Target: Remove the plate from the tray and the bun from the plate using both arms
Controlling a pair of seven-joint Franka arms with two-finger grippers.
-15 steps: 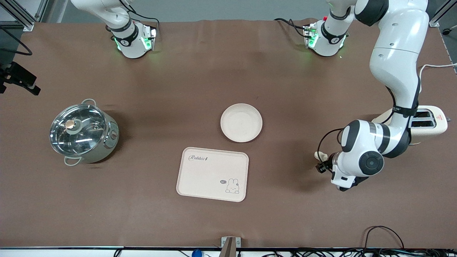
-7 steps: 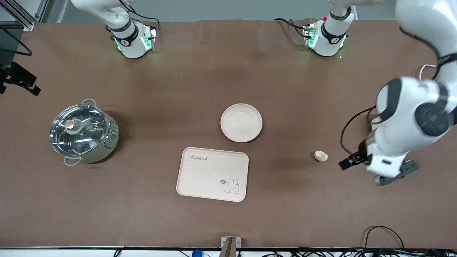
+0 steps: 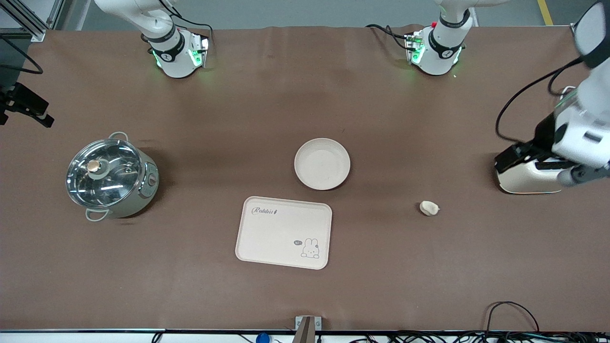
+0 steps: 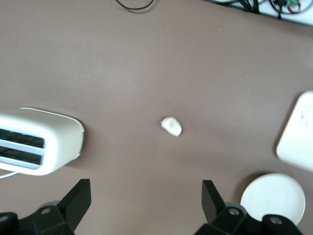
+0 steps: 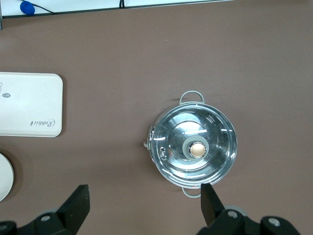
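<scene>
Since the bun [image 3: 429, 208] lies alone on the bench [image 3: 267, 105], off the plate [image 3: 322, 164] and tray [image 3: 283, 232], my left pincer [image 4: 146, 198] gapes empty over it, and my right pincer [image 5: 144, 203] waits spread wide above the pot [image 5: 194, 149].

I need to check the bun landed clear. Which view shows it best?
The left wrist view: the bun lies alone on bare table, centred and largest. The front view shows it smaller, between tray and toaster. The right wrist view misses it.

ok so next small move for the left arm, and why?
Probably just retract to rest. The plate sits on the table beside the tray, and the bun lies alone on the table, held by nothing. The left gripper is open, up over the toaster, so nothing seems left to move.
</scene>
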